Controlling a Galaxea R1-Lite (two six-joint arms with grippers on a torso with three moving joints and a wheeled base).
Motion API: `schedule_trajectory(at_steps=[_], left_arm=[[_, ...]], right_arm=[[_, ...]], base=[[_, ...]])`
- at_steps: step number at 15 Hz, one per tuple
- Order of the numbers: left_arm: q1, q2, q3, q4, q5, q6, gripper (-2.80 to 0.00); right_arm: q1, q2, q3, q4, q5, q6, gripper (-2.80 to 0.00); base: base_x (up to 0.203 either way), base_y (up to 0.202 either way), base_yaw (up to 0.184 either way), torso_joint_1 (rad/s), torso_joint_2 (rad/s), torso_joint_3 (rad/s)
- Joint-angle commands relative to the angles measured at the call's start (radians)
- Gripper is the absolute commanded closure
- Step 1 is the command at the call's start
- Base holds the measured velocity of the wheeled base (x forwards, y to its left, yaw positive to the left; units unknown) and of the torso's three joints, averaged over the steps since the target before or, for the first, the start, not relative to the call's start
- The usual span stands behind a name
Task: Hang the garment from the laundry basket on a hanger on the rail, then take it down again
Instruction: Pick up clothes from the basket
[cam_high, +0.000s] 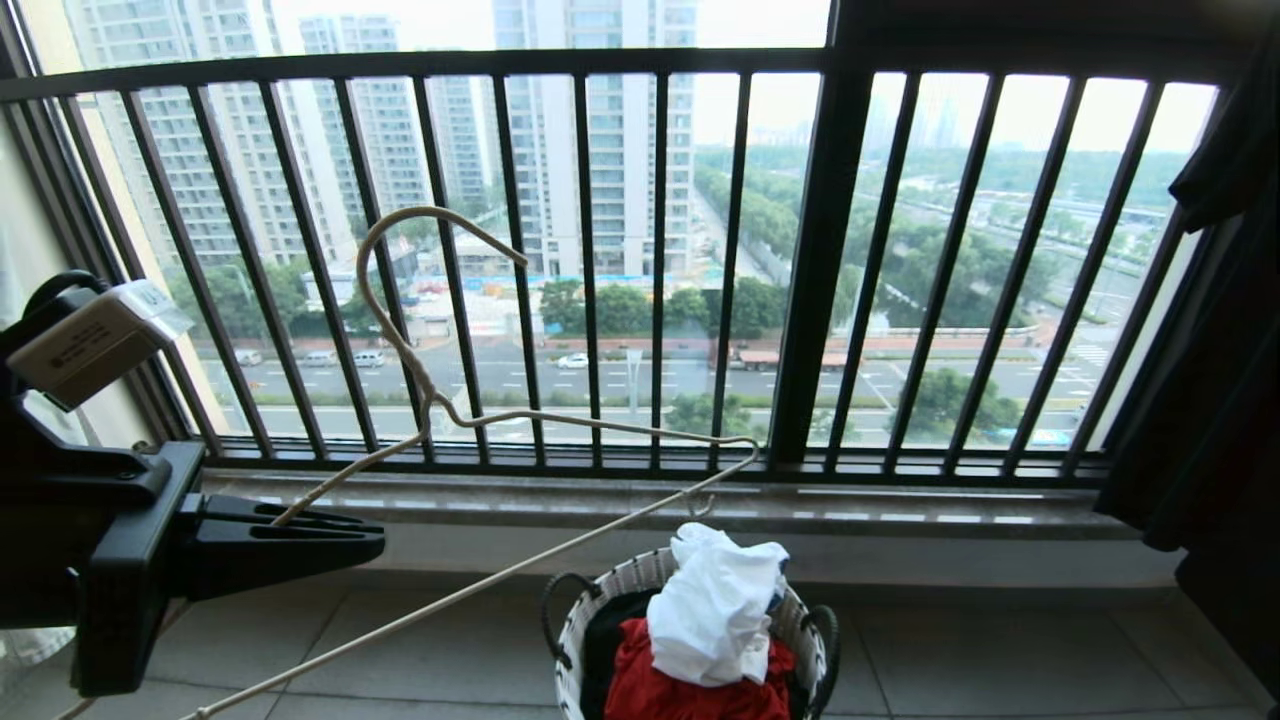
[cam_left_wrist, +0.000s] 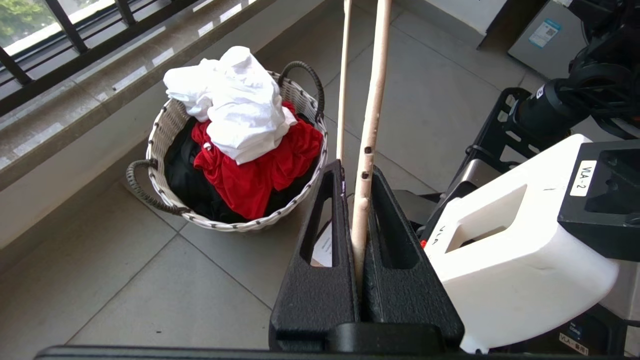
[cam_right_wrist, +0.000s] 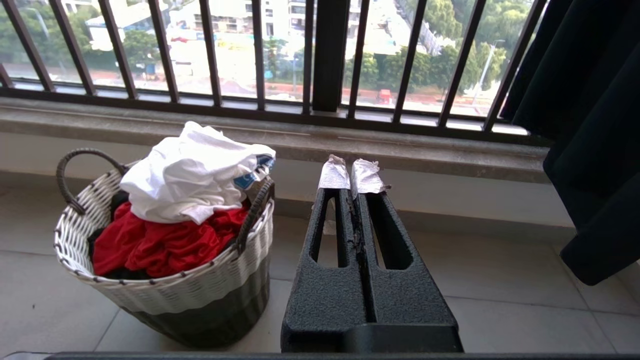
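Observation:
The white garment (cam_high: 715, 610) lies crumpled on top of the pile in the round white woven laundry basket (cam_high: 620, 585), which stands on the tiled floor below the window. My left gripper (cam_high: 360, 540) is at the left, higher than the basket, shut on one arm of the thin cream hanger (cam_high: 430, 400). The hanger's hook points up in front of the window bars. In the left wrist view the hanger wire (cam_left_wrist: 372, 115) runs out between the closed fingers of the left gripper (cam_left_wrist: 359, 172). My right gripper (cam_right_wrist: 351, 175) is shut and holds nothing, to the right of the basket (cam_right_wrist: 175, 290). The rail is out of view.
A red garment (cam_high: 690, 690) and a black one lie under the white one in the basket. Black window railing bars (cam_high: 820, 250) rise above a stone sill (cam_high: 600, 500). A dark curtain (cam_high: 1220, 350) hangs at the right. A white part of the robot's right arm is to the right of the left gripper.

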Motion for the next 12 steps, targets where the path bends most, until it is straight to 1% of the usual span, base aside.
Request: schedule_trajectory(at_steps=[1, 4, 12], left_arm=[[-0.001, 0.0, 0.0, 0.003, -0.005, 0.002, 0.0], [0.0, -0.014, -0.004, 0.002, -0.004, 0.002, 0.0], [0.0, -0.023, -0.004, 0.002, -0.004, 0.002, 0.0]], right_arm=[[0.0, 0.001, 0.0, 0.002, 0.0, 0.002, 0.0], [0.0, 0.001, 0.0, 0.002, 0.0, 0.002, 0.0], [0.0, 0.001, 0.0, 0.002, 0.0, 0.002, 0.0]], base=[[0.0, 0.0, 0.0, -0.028, 0.18, 0.124], [0.0, 0.0, 0.0, -0.001, 0.07, 0.048], [0.0, 0.0, 0.0, 0.0, 0.0, 0.0]])
